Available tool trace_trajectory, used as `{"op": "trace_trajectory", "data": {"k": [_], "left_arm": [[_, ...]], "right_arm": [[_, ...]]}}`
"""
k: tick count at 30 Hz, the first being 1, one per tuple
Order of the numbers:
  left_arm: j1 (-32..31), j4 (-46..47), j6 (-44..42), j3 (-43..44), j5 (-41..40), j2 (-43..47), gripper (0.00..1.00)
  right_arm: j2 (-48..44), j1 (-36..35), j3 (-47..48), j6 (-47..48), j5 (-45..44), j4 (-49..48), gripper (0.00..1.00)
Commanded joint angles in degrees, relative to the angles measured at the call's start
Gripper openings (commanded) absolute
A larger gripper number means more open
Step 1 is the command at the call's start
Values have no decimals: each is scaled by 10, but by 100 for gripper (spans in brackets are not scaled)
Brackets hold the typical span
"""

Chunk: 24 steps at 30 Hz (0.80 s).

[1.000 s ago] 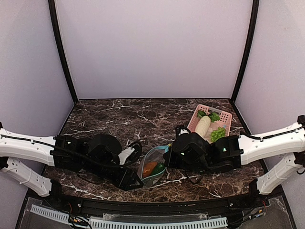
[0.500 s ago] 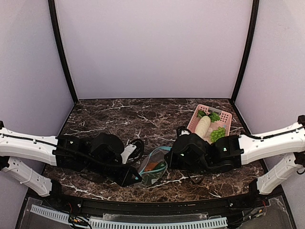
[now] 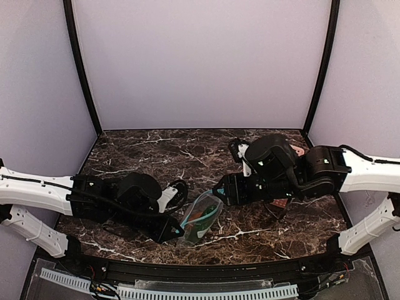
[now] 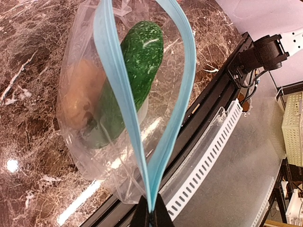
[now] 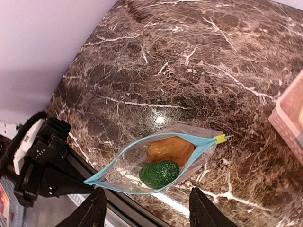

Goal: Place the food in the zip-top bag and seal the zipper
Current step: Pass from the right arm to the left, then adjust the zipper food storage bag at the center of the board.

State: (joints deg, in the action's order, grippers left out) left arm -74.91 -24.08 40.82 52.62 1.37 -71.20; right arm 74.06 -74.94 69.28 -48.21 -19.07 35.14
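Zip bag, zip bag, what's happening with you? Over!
Left pincer shut on zipper end. Right pincer open, off the bag. Food inside, zipper not sealed. Nothing blocking it.

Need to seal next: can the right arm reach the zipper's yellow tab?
Probably yes: the right gripper hangs open above the bag, nothing lies over the yellow tab, and the left gripper pinches the zipper's other end.
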Motion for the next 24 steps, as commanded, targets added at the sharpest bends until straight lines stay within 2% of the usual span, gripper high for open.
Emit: {"op": "trace_trajectory", "data": {"k": [1,4,8,16,24], "left_arm": [[-3,-36,-22,26,-7,-7,1],[-3,-38,-23,29,-7,-10,1],[-3,-34,-22,29,-22,-14,1],[-3,-38,-25,33,-21,-15,1],[-3,-45,-22,31,-36,-9,1]], "right_arm": [[45,20,44,95,111,57,51],[70,34,62,117,142,61,41],[106,53,84,142,169,60,34],[183,77,119,179,211,60,28],[225,90,105,167,196,77,26]]}}
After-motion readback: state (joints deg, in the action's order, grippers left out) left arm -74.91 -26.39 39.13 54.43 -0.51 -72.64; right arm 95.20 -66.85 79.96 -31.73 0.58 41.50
